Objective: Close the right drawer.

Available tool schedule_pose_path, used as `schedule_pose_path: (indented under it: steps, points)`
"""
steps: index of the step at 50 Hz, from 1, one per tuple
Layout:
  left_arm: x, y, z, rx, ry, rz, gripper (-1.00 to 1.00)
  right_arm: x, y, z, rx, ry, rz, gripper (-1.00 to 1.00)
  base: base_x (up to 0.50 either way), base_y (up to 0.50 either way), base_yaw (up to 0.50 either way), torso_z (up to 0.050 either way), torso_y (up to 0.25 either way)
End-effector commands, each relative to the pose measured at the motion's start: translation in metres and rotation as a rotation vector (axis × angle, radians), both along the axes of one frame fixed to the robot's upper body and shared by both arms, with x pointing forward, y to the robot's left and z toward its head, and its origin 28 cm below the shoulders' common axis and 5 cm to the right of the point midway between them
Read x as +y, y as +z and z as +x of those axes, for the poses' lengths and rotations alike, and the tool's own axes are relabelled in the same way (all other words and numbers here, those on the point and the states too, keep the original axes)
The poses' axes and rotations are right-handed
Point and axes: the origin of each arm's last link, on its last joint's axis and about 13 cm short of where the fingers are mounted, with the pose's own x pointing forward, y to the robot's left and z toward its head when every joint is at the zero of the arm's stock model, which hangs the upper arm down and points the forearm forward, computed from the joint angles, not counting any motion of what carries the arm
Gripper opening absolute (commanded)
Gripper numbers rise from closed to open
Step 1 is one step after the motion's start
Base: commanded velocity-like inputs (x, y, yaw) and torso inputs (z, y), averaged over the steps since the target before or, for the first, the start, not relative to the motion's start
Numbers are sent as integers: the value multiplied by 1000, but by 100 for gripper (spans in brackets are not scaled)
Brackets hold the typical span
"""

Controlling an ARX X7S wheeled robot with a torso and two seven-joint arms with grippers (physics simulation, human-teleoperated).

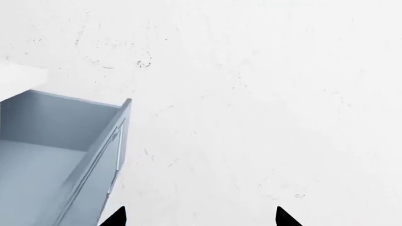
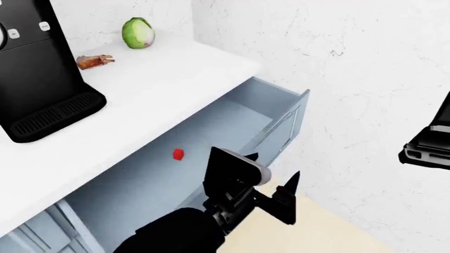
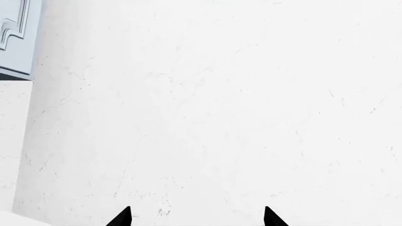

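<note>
The left claw (image 2: pixel 271 182) is nearest the head camera, its two black fingers spread wide with nothing between them. It hangs just beside the outer face of the right drawer (image 2: pixel 211 158), low on the front panel and on the floor side of it. From the head view I cannot be sure whether a fingertip touches the panel or only overlaps it in the picture; the left wrist view shows the drawer front (image 1: pixel 116 150) off to one side of the fingertips, with bare white wall straight ahead, so they are probably apart.

The drawer stands pulled far out from under the desk (image 2: pixel 162 79). Its pale blue-grey box is open to the view, and a small red object (image 2: pixel 178 154) lies on its floor, just behind the claw. The slim bar handle (image 2: pixel 281 129) runs along the panel front beyond the claw.

The step in hand looks like the approach: the claw is lining up on the front panel, and the push has not begun. The next move calls for setting the fingers flat against the panel face, then driving straight toward the cabinet along the drawer's slide.

Farther off, on the desk, stand a black coffee machine (image 2: pixel 35 68), a brown scrap of food (image 2: pixel 94 61) and a green cabbage (image 2: pixel 138 32). The right claw (image 3: pixel 196 216) is well away, also wide and empty, facing the blank wall.
</note>
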Motion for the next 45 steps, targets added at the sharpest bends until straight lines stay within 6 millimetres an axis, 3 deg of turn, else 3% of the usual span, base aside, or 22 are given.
schedule_pose_path:
  steps: [1, 26, 27, 28, 29, 45]
  points:
    - [-3, -20, -10, 70, -35, 11, 100, 0, -2, 1, 3, 5, 3, 100, 0, 0, 0, 0, 0]
    - [-2, -59, -25, 186, -70, 46, 100, 1, -2, 4, 4, 12, 6, 100, 0, 0, 0, 0, 0]
    - [-2, -62, -25, 204, -70, 54, 100, 1, -3, 4, 5, 13, 6, 100, 0, 0, 0, 0, 0]
    - [2, -82, -30, 249, -63, 82, 100, 1, -3, 4, 5, 13, 6, 100, 0, 0, 0, 0, 0]
    - [2, -84, -31, 252, -64, 83, 100, 1, -4, 4, 6, 14, 6, 100, 0, 0, 0, 0, 0]
    - [4, -90, -32, 293, -62, 70, 100, 2, -4, 4, 6, 17, 7, 100, 0, 0, 0, 0, 0]
